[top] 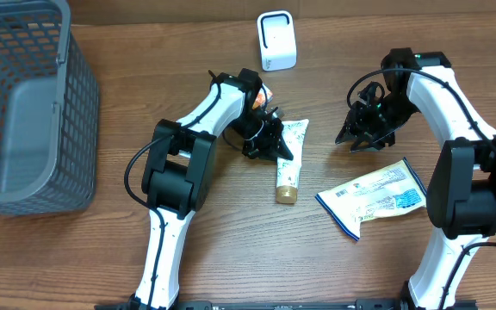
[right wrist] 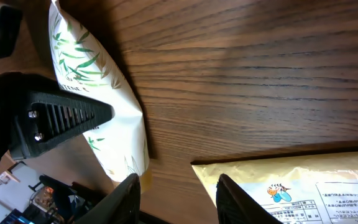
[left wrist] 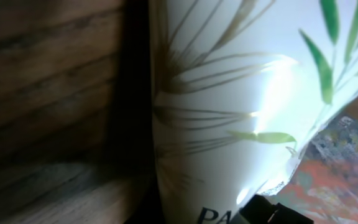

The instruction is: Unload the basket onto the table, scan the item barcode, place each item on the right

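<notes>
The tube (top: pixel 288 164) lies mid-table, its gold cap toward the near edge. The left claw (top: pixel 276 147) is closed at the tube's left side, but whether it pinches the tube cannot be told. The right claw (top: pixel 356 138) is open and empty, right of the tube and just beyond the packet (top: pixel 373 196).

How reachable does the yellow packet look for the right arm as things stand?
Probably yes: the right claw hangs open close beside the yellow packet; nothing lies between them or on it.

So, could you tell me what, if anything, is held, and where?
The left tool is shut at the tube's middle, grip uncertain; the right tool is empty.
</notes>
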Action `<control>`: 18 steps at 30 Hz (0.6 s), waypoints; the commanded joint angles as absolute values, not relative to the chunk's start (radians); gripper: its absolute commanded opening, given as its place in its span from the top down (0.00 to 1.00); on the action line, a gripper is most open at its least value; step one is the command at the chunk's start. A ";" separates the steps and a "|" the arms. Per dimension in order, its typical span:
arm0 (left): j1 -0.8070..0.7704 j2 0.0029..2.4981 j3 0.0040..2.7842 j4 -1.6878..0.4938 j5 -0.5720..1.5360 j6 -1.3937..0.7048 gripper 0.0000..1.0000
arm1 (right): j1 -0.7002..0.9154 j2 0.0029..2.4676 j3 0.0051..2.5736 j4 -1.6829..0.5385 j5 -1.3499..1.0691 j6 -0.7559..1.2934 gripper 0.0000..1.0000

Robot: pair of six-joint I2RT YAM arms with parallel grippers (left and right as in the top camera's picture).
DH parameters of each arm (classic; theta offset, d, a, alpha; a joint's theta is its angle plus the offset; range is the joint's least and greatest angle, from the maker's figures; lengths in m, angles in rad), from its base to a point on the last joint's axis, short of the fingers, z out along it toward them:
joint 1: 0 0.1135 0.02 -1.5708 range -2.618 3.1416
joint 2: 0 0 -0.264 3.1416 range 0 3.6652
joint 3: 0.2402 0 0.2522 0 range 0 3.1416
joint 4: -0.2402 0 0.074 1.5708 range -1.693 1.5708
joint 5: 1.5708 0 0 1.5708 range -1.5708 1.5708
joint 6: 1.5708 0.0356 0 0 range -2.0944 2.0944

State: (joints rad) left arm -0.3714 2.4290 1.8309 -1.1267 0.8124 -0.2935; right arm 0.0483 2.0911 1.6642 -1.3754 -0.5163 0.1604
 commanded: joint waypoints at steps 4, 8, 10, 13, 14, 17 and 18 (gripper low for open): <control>-0.321 2.504 1.943 -1.300 0.698 -0.283 0.96 | 0.054 2.082 1.644 -1.355 -0.513 0.152 0.59; -0.311 2.504 2.054 -1.386 0.701 -0.255 0.96 | 0.084 2.082 1.605 -1.321 -0.527 0.156 0.59; -0.312 2.504 2.094 -1.409 0.739 -0.270 0.96 | 0.109 2.082 1.580 -1.288 -0.570 0.156 0.59; -0.299 2.504 2.120 -1.430 0.927 -0.249 0.96 | 0.146 2.082 1.525 -1.190 -0.710 0.179 0.59; -0.294 2.504 2.120 -1.433 0.965 -0.236 0.96 | 0.150 2.082 1.512 -1.165 -0.746 0.192 0.59; -0.270 2.504 2.120 -1.444 1.064 -0.207 0.96 | 0.151 2.082 1.438 -1.023 -0.974 0.218 0.56; -0.265 2.504 2.120 -1.446 1.094 -0.197 0.96 | 0.151 2.082 1.419 -0.998 -1.021 0.218 0.53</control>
State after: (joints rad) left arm -0.2848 2.5011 2.0895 -1.4353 0.8921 -0.2516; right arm 0.1593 2.0911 1.4746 -1.0565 -0.7727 0.1947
